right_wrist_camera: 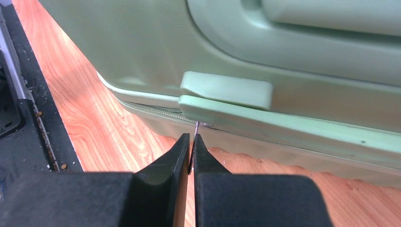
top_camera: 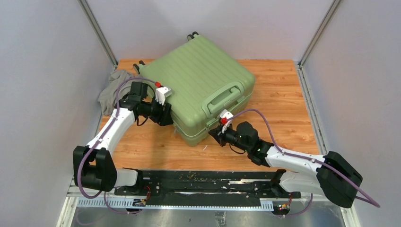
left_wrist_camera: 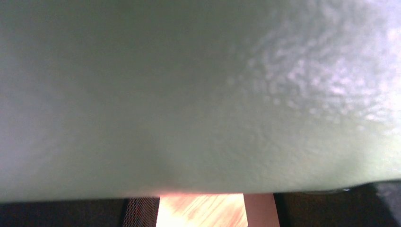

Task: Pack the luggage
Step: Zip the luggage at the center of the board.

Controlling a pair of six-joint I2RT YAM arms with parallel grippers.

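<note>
Luggage (left_wrist_camera: pixel 198 94) shell is being pressed close against the left wrist camera. The closed case is being rested flat on the wooden table (top_camera: pixel 283 94), wheels pointing away. A grey cloth (top_camera: pixel 111 90) is being left outside it and risks going unpacked. The left gripper (top_camera: pixel 164 113) is being held at the case's side; it is partly open. The right gripper (right_wrist_camera: pixel 191 142) is being pinched onto the thin zipper pull (right_wrist_camera: pixel 195 130). With so slight a hold, a slip is being risked, or the case being dragged.
</note>
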